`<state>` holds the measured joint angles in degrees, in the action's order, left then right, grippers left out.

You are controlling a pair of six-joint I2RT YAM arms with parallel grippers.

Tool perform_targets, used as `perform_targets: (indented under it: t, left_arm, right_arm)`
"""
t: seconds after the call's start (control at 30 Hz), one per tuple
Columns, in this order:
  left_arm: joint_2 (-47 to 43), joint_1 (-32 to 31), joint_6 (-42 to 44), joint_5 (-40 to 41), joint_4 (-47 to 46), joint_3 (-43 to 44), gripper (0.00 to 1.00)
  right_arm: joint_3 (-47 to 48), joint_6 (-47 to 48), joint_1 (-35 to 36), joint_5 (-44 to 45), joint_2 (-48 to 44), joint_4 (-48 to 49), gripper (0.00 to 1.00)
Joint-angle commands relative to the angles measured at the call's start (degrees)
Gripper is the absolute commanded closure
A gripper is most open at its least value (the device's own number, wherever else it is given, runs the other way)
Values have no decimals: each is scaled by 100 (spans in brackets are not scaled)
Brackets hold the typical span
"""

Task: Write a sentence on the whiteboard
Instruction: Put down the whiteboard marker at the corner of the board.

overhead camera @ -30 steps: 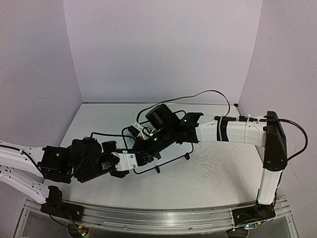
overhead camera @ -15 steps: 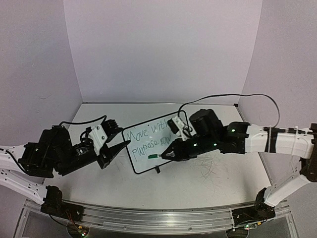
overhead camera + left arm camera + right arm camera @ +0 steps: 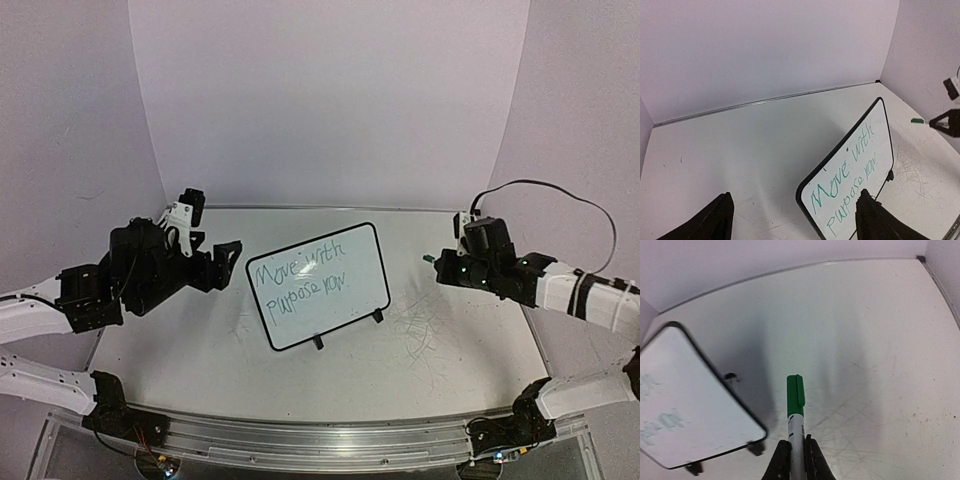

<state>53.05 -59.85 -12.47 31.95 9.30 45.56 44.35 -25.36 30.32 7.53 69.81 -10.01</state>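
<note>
The left gripper, jaws spread, and the right gripper, pinching the marker, have both left the whiteboard; the writing seems finished.

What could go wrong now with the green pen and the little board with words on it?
The whiteboard stands on small feet, and the open left end effector is near its left edge; a bump could tip it or smear the green writing. The right end effector pinches the marker with a long part sticking out, so it might slip or twist.
</note>
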Motion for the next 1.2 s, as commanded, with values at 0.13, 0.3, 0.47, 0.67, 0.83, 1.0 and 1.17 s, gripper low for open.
perform_targets:
  t: [0.13,0.3,0.47,0.67,0.83,1.0,1.17]
  left_arm:
    - [573,263,-1017,-1083,453,769,12]
    - [470,261,-1050,-1124,446,845,12]
    - [306,262,-1012,-1072,450,961,12]
    - [126,263,-728,-750,709,1278,10]
    - [125,263,-427,-296,1085,1964,8]
    - [84,267,55,86,1126,2731,7]
    - [82,265,566,632,1097,3357,5]
  right_arm:
    - [-598,-88,-223,-93,910,1046,98]
    - [-919,-486,-227,-221,1253,1166,88]
    - [-1001,-685,-220,-267,1332,1158,82]
    - [-957,-663,-216,-379,1030,1024,62]
    - [-402,-302,-224,-108,-125,-147,38]
    - [1000,497,-222,34,-1796,-1137,3]
    - [2570,1603,-215,718,-2519,-1415,2]
